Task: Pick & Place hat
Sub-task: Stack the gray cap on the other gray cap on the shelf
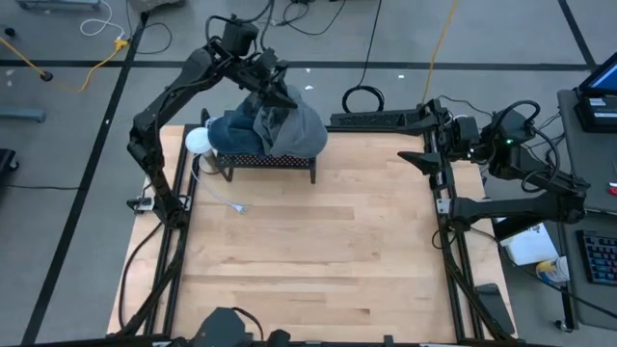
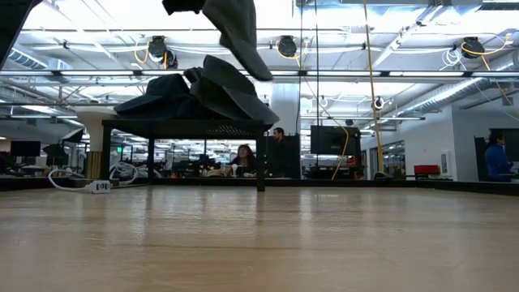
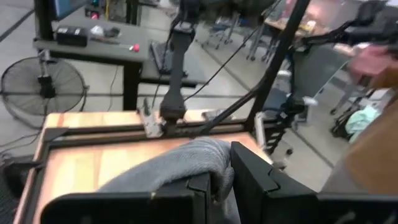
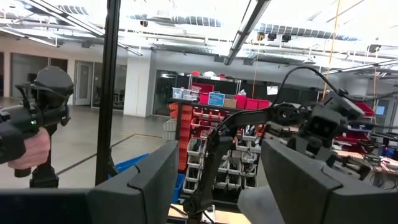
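We held the grey hat (image 1: 297, 123) clenched in our left claw (image 1: 273, 93), lifted just above the pile of hats (image 1: 246, 133) on the black rack (image 1: 270, 162) at the worktop's (image 1: 318, 251) far left. Our right claw (image 1: 424, 135) waited released, far right.

place: robotics lab/workshop | evidence: red parts bins (image 4: 208, 102); floor fan (image 3: 42, 87); desk monitors (image 2: 328, 139); exposed ceiling
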